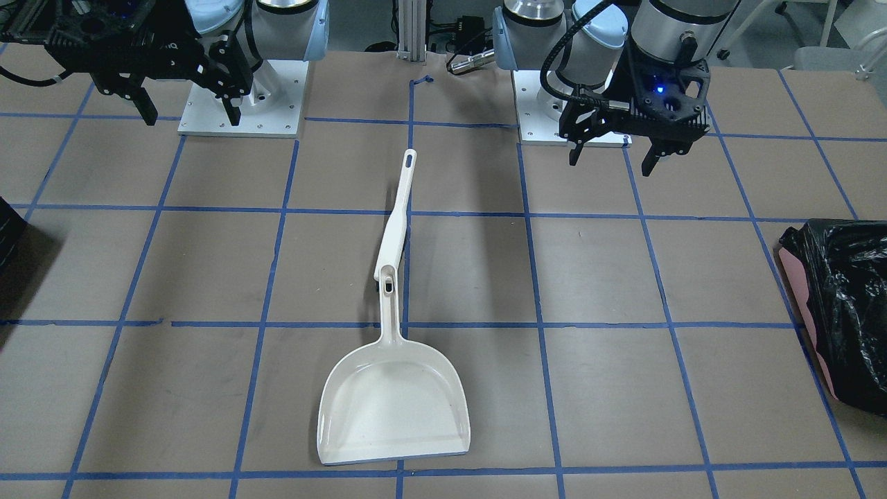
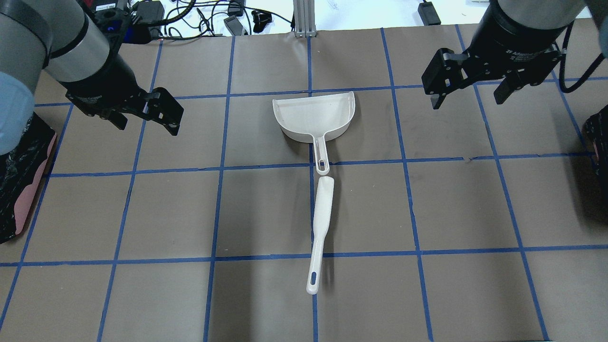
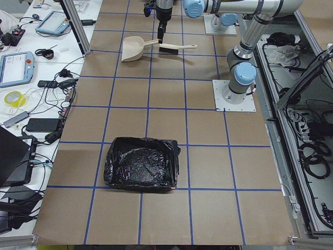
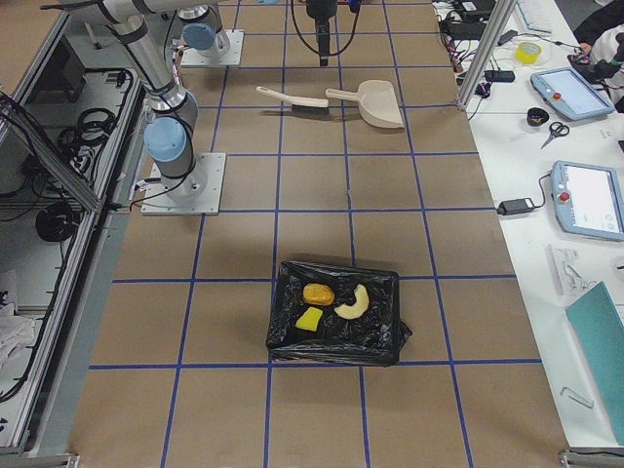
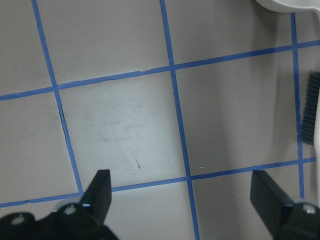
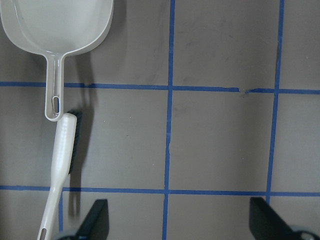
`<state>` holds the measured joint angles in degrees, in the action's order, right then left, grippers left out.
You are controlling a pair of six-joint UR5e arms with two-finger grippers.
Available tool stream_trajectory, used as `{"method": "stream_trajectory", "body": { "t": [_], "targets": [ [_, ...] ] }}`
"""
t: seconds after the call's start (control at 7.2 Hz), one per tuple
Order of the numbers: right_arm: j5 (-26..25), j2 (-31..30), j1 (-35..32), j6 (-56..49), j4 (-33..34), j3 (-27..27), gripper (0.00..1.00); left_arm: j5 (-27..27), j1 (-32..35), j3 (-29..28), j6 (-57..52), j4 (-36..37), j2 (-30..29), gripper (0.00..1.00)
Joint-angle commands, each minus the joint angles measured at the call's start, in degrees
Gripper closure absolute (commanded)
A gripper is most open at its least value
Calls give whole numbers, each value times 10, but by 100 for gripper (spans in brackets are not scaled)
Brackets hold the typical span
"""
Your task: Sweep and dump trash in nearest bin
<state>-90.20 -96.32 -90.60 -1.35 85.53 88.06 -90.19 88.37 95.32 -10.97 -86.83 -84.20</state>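
Since trash [image 4: 318, 292] lies in bin [image 4: 331, 352]: job looks done.
Left hand [image 2: 146, 126], right hand [image 2: 468, 102]: splayed empty, flanking dustpan [image 2: 316, 114].
Retreat: lift clear of dustpan.

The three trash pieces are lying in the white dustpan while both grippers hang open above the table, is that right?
No. The dustpan is empty; the exterior right view shows the three trash pieces in the black bin. The left gripper and right gripper do hang open above the table.

I see the dustpan [image 2: 313, 116] from behind and above, and also from the opposite front side. Side cameras look along the table [image 3: 166, 125] from far. Wrist cameras look straight down, close.
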Motion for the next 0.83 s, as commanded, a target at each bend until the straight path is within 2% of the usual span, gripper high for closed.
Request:
{"method": "stream_trajectory", "body": {
  "t": [0.0, 0.69],
  "targets": [
    [1, -2, 2, -1, -8, 1, 0, 0, 0, 0, 0, 0, 0, 0],
    [2, 5, 3, -10, 3, 1, 0, -5, 0, 0, 0, -1, 0, 0]
  ]
}}
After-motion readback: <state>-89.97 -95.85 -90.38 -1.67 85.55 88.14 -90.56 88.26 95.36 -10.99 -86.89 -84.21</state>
